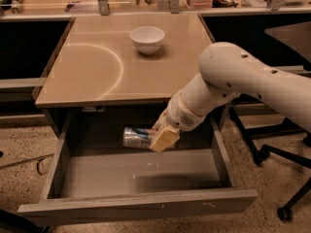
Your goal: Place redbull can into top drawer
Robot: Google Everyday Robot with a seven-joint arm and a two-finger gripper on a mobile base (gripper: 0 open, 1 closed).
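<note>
The top drawer (141, 205) is pulled out wide under the tan tabletop, with a grey floor marked by small white scuffs. My gripper (156, 136) reaches down into it from the right on a white arm. It is shut on the redbull can (136, 137), a slim silver and blue can held on its side, pointing left. The can hangs over the back part of the drawer, low above the floor. The tan finger pad (164, 139) covers the can's right end.
A white bowl (147, 39) stands on the tabletop (92, 67) near the back. A black office chair base (286, 188) stands on the speckled floor to the right. Shelves and clutter line the back edge.
</note>
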